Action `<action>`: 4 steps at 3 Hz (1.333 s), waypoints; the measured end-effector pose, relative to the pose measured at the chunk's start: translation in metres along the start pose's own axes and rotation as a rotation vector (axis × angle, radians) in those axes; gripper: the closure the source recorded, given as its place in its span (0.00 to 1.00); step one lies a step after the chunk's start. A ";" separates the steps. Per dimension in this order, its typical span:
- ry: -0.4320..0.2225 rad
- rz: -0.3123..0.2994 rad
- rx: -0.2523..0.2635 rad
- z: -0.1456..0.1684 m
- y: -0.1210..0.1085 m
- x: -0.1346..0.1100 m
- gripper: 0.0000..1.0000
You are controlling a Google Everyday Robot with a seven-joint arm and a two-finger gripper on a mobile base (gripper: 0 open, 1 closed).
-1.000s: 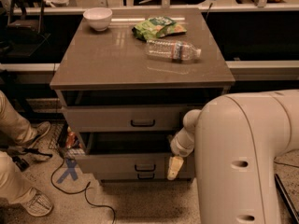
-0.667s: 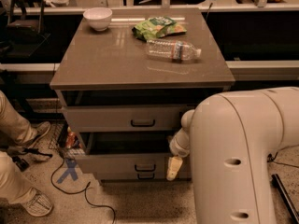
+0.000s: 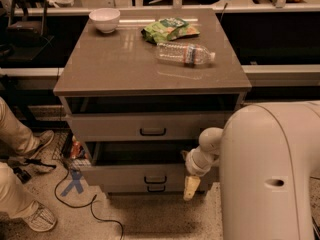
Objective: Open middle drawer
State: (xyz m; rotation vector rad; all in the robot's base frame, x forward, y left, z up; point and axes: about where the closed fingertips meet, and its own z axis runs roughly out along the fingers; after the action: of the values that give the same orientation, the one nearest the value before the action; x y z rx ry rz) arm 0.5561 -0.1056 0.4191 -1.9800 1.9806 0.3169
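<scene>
The grey-taupe cabinet [image 3: 150,64] has three drawers. The top drawer [image 3: 110,125] stands slightly out with a dark gap above it. The middle drawer [image 3: 120,175], with a small black bar handle [image 3: 155,179], is pulled out, and a dark opening shows above its front. The bottom drawer's handle [image 3: 156,188] shows just below. My gripper [image 3: 192,186] hangs at the right end of the middle drawer's front, pointing down, on a white wrist [image 3: 206,146]. I cannot tell whether it touches the front.
My large white arm body [image 3: 272,174] fills the lower right. On the cabinet top lie a white bowl [image 3: 104,19], a green snack bag [image 3: 169,30] and a plastic water bottle [image 3: 185,53]. A person's legs and shoes [image 3: 22,184] are at the left. A black cable [image 3: 95,209] and a blue cross mark [image 3: 75,182] are on the floor.
The arm body has shifted slightly sideways and the gripper sits a little lower. Both drawers stand as far out as before.
</scene>
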 end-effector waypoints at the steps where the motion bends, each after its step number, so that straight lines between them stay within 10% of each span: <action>1: -0.090 -0.038 -0.001 0.006 0.007 0.002 0.18; 4: -0.184 -0.068 -0.013 0.008 0.007 0.003 0.88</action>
State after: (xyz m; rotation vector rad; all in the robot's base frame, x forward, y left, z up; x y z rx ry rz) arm 0.5501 -0.1053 0.4097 -1.9451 1.7979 0.4781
